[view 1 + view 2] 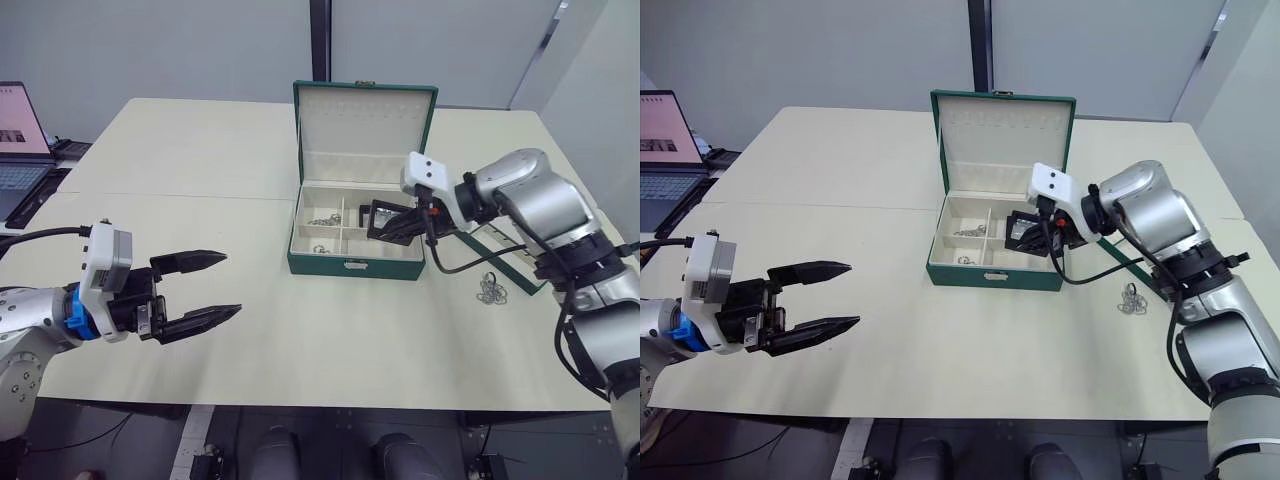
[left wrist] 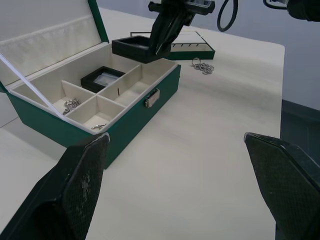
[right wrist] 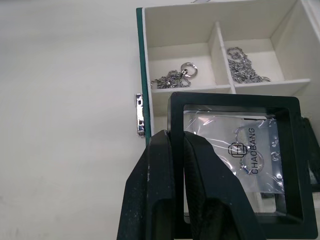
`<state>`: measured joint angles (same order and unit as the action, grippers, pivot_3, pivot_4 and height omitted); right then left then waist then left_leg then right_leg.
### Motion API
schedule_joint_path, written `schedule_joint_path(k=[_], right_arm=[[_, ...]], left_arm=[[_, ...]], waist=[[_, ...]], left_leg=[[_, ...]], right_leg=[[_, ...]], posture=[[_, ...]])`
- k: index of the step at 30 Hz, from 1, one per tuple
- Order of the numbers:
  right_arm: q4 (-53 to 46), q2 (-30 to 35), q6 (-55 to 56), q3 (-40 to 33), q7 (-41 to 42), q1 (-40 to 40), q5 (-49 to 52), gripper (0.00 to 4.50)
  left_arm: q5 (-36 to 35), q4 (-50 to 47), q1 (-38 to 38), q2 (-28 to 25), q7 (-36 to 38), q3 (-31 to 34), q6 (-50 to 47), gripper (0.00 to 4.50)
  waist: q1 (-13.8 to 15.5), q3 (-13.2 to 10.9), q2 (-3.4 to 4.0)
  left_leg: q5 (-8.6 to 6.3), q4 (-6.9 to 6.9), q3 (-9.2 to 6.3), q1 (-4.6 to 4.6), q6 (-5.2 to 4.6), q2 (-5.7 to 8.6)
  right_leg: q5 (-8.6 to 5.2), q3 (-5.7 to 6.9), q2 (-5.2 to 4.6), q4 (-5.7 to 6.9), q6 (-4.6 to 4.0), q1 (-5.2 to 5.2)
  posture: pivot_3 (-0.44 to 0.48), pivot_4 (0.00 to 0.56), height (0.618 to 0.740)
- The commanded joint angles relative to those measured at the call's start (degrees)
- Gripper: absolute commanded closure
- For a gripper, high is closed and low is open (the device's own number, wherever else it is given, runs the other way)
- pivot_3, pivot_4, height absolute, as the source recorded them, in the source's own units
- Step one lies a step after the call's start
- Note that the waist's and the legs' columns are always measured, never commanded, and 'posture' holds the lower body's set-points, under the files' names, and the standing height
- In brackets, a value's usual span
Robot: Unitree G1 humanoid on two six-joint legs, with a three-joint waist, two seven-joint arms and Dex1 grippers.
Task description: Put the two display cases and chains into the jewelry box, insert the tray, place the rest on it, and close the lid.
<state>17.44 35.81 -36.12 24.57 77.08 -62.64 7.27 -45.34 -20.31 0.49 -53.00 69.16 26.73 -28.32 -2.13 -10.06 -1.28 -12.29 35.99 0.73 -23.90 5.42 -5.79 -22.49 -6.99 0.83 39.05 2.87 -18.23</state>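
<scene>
Now the right end effector point(image 3: 172, 165) pinches a display case point(image 3: 240, 155) over the jewelry box point(image 1: 355, 262); left end effector point(image 1: 215, 288) gapes wide

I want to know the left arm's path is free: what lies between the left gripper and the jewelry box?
Only bare tabletop lies between the left gripper and the jewelry box, as the left eye view shows.

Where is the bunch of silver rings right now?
The bunch of silver rings lies on the table on the robot's right, just in front of the tray and to the right of the jewelry box.
</scene>
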Motion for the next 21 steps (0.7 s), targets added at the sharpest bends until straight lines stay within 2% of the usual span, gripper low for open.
schedule_joint_path(k=[1,21], right_arm=[[1.78,-0.86,2.18,-0.11,1.17,-2.30,-1.31,4.47],[7.05,-5.30,5.43,-0.06,2.18,-2.19,-4.63,4.47]], left_arm=[[-0.78,-2.06,0.75,-0.67,-0.62,2.53,-0.09,0.00],[-1.26,-3.92,2.43,-0.73,-1.56,3.65,-1.15,0.00]], waist=[[0.01,0.00,0.00],[-0.29,-0.01,0.01]], left_leg=[[0.00,0.00,0.00,0.00,0.00,0.00],[0.00,-0.01,-0.03,0.00,0.00,0.00]], right_leg=[[0.00,0.01,0.00,0.00,0.00,0.00],[0.00,0.04,0.00,0.02,0.00,0.00]], posture=[[0.000,0.150,0.740],[0.000,0.150,0.740]])
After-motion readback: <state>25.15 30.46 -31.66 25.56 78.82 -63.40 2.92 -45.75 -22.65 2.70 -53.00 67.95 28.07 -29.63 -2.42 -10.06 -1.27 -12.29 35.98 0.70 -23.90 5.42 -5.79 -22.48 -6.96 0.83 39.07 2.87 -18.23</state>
